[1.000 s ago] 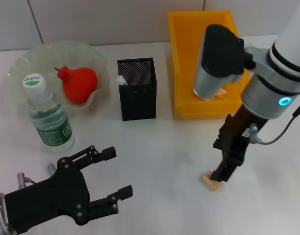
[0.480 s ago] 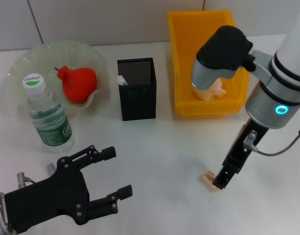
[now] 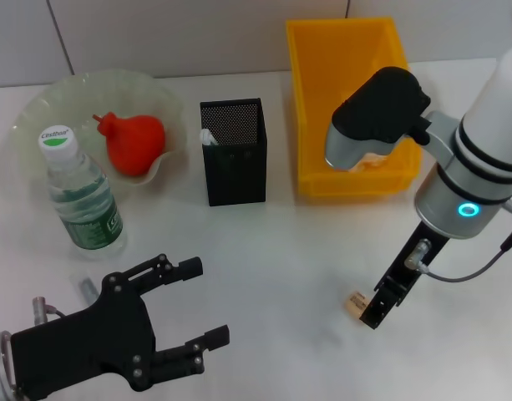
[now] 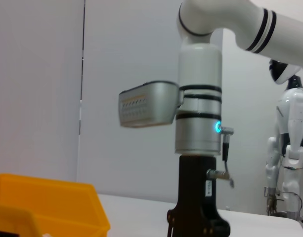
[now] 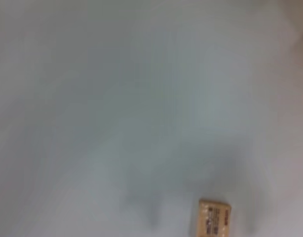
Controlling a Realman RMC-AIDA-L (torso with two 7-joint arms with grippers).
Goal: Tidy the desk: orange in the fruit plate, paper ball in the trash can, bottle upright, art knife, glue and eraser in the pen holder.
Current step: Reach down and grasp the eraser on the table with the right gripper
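**Right gripper hanging beside the eraser on the desk**

From my remote station I am watching the right gripper (image 3: pixel 376 310) pointing down at the white desk (image 3: pixel 289 242), its dark tip sitting just beside the eraser (image 3: pixel 356 302), which is lying flat on the surface on the side toward the robot's left. The fingers are spread, but I cannot tell whether they are touching the tan block. The right wrist camera is showing the eraser (image 5: pixel 214 218) lying alone on the bare tabletop.

The left gripper (image 3: pixel 182 313) is idling well above the desk at the near left, its fingers spread wide and holding nothing.

Farther back, the orange (image 3: pixel 135 142) is sitting in the fruit plate (image 3: pixel 38 117), the bottle (image 3: pixel 80 196) is standing upright just in front of that plate, and the pen holder (image 3: pixel 234 159) is standing between the plate and the trash can (image 3: pixel 322 58), where a pale crumpled scrap is showing behind the right arm's wrist.
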